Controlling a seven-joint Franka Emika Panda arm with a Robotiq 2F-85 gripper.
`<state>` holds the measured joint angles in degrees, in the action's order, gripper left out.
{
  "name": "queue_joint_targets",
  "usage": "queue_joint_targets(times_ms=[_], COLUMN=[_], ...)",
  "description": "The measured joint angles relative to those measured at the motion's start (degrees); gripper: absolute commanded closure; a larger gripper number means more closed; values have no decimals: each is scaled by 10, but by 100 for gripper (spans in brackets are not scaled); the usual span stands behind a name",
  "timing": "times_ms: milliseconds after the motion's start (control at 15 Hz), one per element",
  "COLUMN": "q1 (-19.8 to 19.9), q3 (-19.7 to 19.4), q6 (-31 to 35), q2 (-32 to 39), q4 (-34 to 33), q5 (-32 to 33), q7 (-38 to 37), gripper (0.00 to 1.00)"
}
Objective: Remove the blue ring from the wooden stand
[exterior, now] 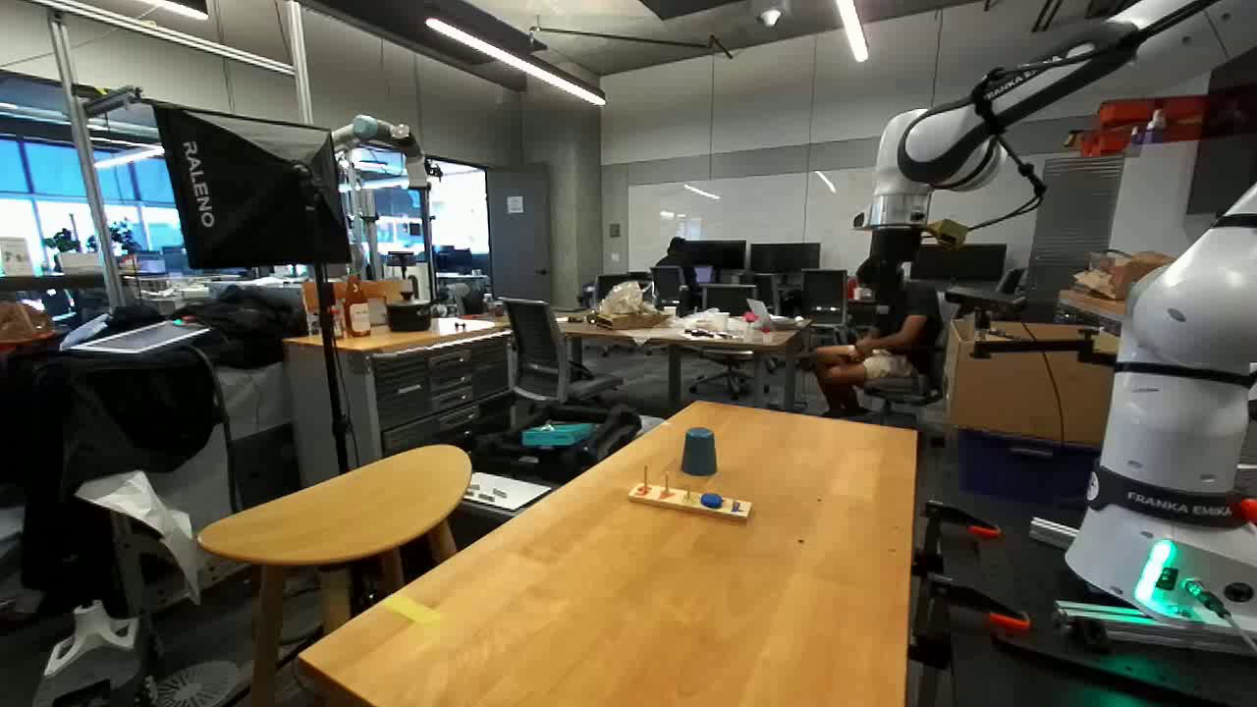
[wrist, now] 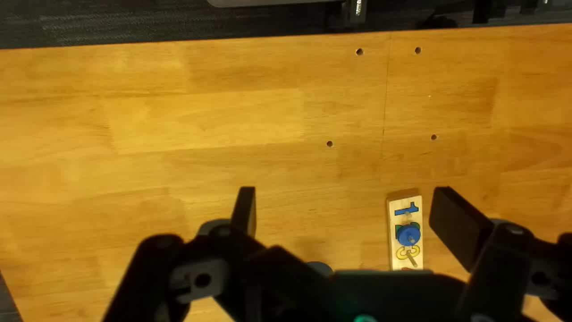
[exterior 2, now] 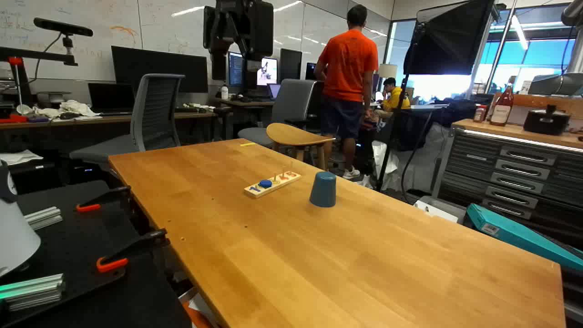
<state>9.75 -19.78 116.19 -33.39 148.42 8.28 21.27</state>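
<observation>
The wooden stand [exterior: 678, 500] is a small pale oblong base with upright pegs and printed numbers. It lies flat on the table in both exterior views [exterior 2: 255, 193] and in the wrist view [wrist: 393, 245], where the gripper body hides its lower end. The blue ring [exterior: 711, 501] sits around the peg at the number 2, second from one end; it also shows in an exterior view [exterior 2: 265, 183] and in the wrist view [wrist: 406, 235]. My gripper [wrist: 344, 197] is open and empty, high above the table. In the wrist view the stand lies between the fingers, closer to the right one.
A blue-grey cup [exterior: 699, 452] stands upside down near the stand [exterior 2: 323, 189]; the gripper mostly hides it in the wrist view [wrist: 320, 267]. The wooden table [exterior: 786, 609] has clamps [exterior 2: 111, 265] along the robot's edge. A stool [exterior: 344, 506] stands beside the table.
</observation>
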Motion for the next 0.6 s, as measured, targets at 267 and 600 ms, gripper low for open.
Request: queue_joint_targets(times_ms=[267,600], q1=[0,-13], q3=[0,25], q6=[0,38], q2=[0,26], q4=[-2,0], q5=[0,0], q7=[0,-1], gripper=[0,0])
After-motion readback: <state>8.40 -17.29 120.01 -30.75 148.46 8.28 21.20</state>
